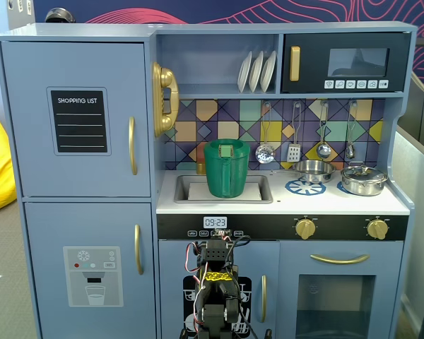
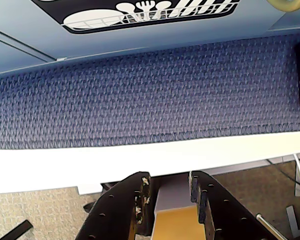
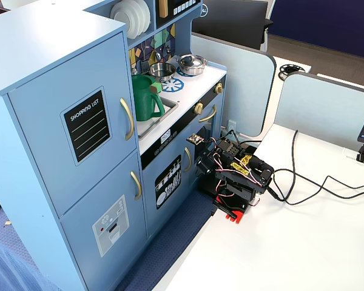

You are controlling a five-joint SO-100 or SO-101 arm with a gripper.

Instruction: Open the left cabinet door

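Nothing of the task appears to have been carried out yet. The left cabinet door [image 1: 74,119], pale blue with a black "SHOPPING LIST" panel [image 1: 79,121], is seen in the upper left of a fixed view, lying flush with the cabinet front, so it is judged to be fully closed. Its vertical gold handle [image 1: 133,145] stands along the door's right edge, and nothing is touching it. In another fixed view the same door [image 3: 73,127] fills the left half of the frame, again closed, with its handle [image 3: 128,119] free.

The arm [image 3: 235,176] is folded low on the white tabletop [image 3: 303,242], right of centre in that view and well apart from the door. In the first fixed view it is found at the bottom centre, in front of the small door with the dish-rack picture [image 1: 249,289], far below the handle.

In the wrist view the end effector [image 2: 169,192] is seen at the bottom centre, its jaws slightly spread and gripping nothing; the yellow and pale surface between them seems to belong to the arm itself. Blue carpet [image 2: 140,95] and the tabletop edge lie beyond it.

Everything is judged to remain: the arm must be raised and carried toward the upper left, the handle caught, and the door swung outward.
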